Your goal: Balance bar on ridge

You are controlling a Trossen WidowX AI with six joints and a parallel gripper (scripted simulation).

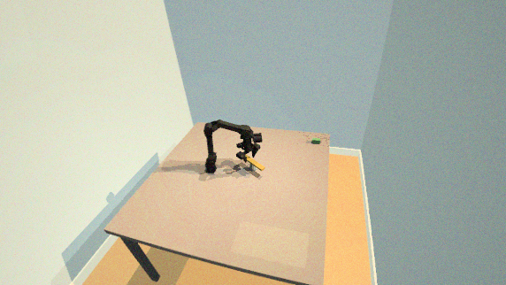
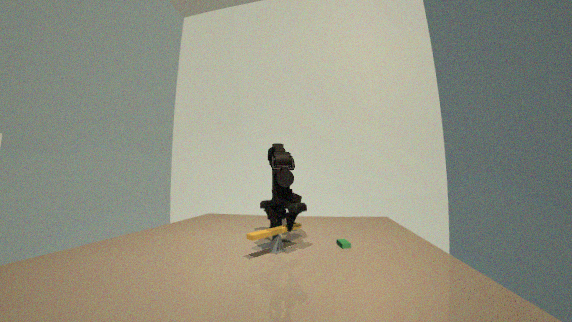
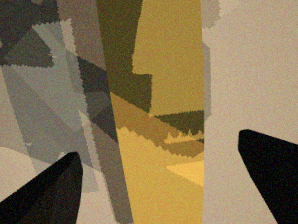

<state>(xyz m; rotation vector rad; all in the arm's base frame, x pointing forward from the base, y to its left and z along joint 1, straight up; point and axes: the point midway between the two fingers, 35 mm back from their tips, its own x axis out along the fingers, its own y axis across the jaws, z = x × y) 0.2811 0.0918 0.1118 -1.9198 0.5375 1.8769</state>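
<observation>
Perhaps the yellow bar (image 1: 256,163) (image 2: 265,233) (image 3: 162,185), perched on the ridge (image 1: 252,167) (image 2: 277,244) inward from the counter's (image 1: 274,199) (image 2: 200,280) edges, risked tipping if either finger of the spread hand (image 1: 249,154) (image 2: 283,231) (image 3: 160,145) brushed it while withdrawing.

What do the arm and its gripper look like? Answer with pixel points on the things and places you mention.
The arm (image 1: 229,126) (image 2: 282,187) is black all over, with slim links and bulkier joints. The gripper (image 1: 249,153) (image 2: 283,228) (image 3: 161,151) is black too, its two fingers tapering to blunt tips. No markings can be made out.
</observation>
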